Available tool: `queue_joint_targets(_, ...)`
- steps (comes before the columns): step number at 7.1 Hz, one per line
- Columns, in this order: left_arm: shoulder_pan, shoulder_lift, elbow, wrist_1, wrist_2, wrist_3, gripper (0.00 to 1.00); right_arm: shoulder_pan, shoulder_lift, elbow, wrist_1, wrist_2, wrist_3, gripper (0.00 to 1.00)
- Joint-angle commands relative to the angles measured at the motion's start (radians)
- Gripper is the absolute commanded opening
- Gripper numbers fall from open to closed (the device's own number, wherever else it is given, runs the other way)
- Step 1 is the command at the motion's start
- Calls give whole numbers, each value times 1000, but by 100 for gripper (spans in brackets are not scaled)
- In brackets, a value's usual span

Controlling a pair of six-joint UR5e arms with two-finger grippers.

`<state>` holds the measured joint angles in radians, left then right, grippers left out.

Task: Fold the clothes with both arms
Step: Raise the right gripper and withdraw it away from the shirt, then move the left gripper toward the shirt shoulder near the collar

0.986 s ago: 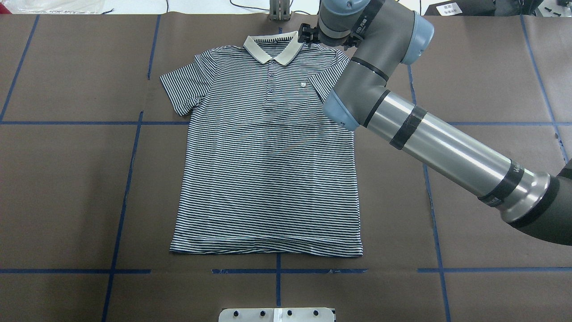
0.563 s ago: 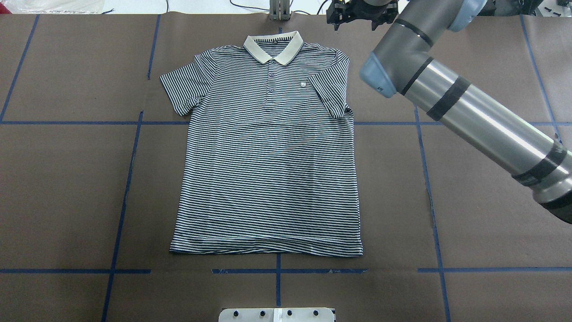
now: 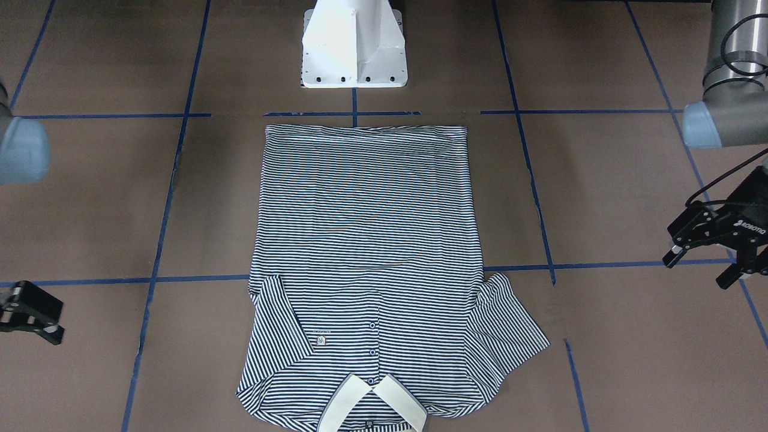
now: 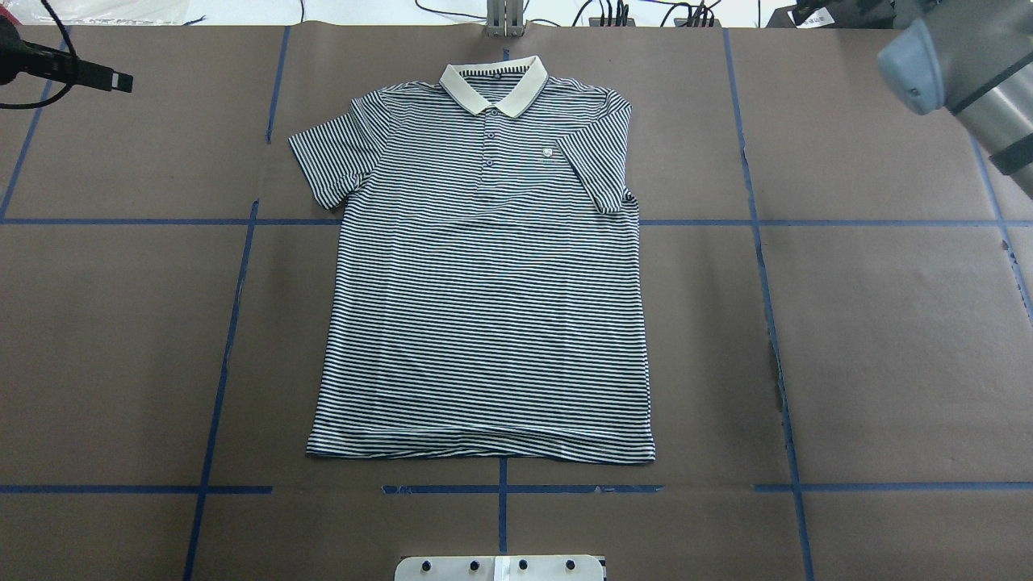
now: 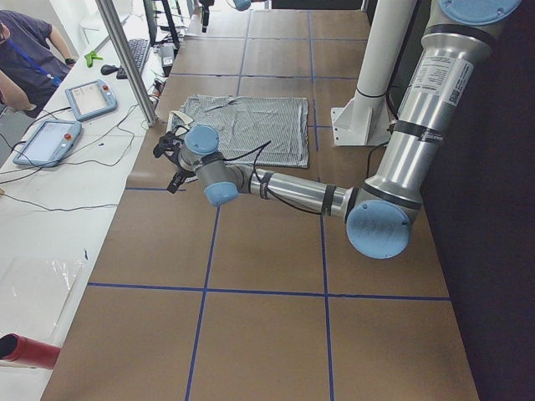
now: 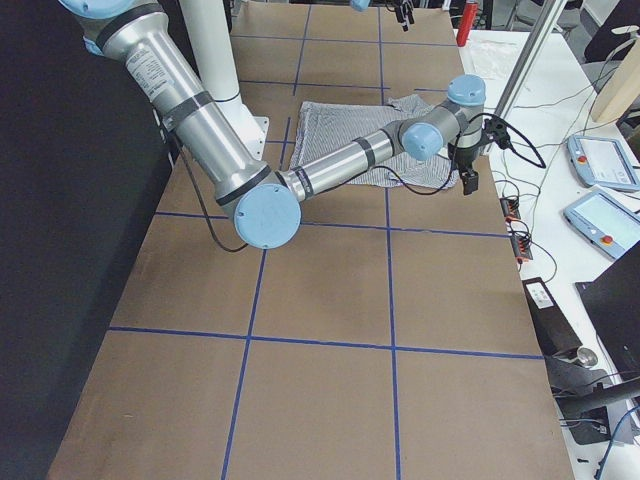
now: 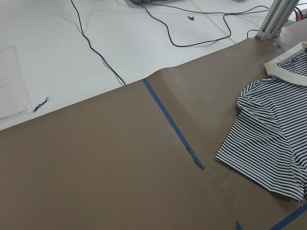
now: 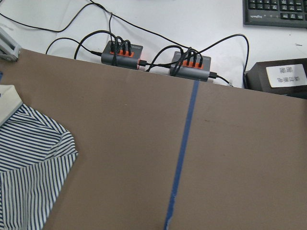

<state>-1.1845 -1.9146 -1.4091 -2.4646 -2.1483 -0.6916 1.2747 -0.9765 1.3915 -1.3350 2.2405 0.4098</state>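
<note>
The short-sleeved polo shirt with thin navy-and-white stripes (image 4: 484, 307) is lying flat and face up in the middle of the brown paper-covered desk (image 4: 888, 323). Its cream collar (image 4: 492, 85) is pointing away from the robot. The sleeve on the robot's right (image 4: 601, 165) is lying folded in over the chest, while the other sleeve (image 4: 327, 161) is spreading outward. The black left pincer (image 3: 699, 271) is hanging released and empty, well apart from the shirt. The black right pincer (image 3: 36, 318) is sitting half out of frame, but it is released.
</note>
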Motion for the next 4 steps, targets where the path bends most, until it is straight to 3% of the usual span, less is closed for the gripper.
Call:
queue_joint_targets(1,155,-114,94,0,192,-301,71,87,-82,15,5,85,-132,100)
queue_joint_targets(4,261,-243,276,0,398,-384,65,88,-103,17,11,79,-132,100)
